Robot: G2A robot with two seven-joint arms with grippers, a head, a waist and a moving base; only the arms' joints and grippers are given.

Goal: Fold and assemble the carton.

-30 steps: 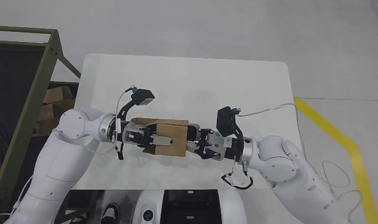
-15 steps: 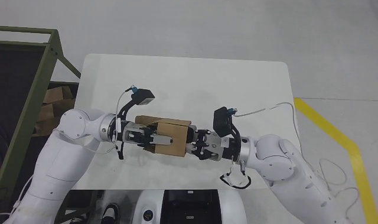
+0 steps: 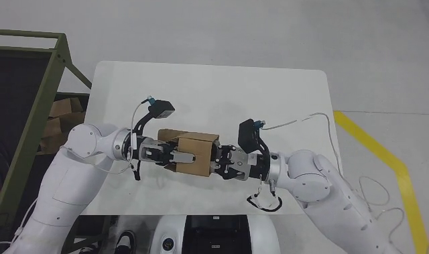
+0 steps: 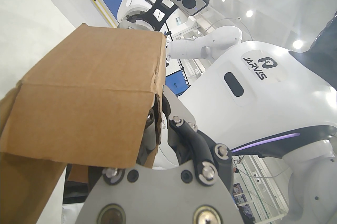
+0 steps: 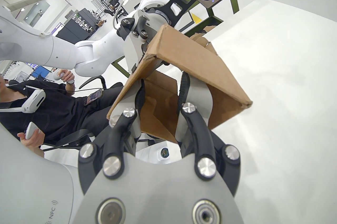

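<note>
**Top view.** The carton was held clear of the white table, near the table's front edge, between my two grippers. My left gripper met one end of it. My right gripper met the opposite end.

**Left wrist view.** The carton lay close to the camera, with one brown flap bent down along a crease. My left gripper appeared to be clamped on the carton's side wall. One finger showed beside that wall, and the other was hidden behind the flap.

**Right wrist view.** My right gripper reached into the open end of the carton. Its fingers stood apart inside the opening, with an inner flap between them. At the far end, my left gripper touched the carton's edge. The table lay below.
</note>
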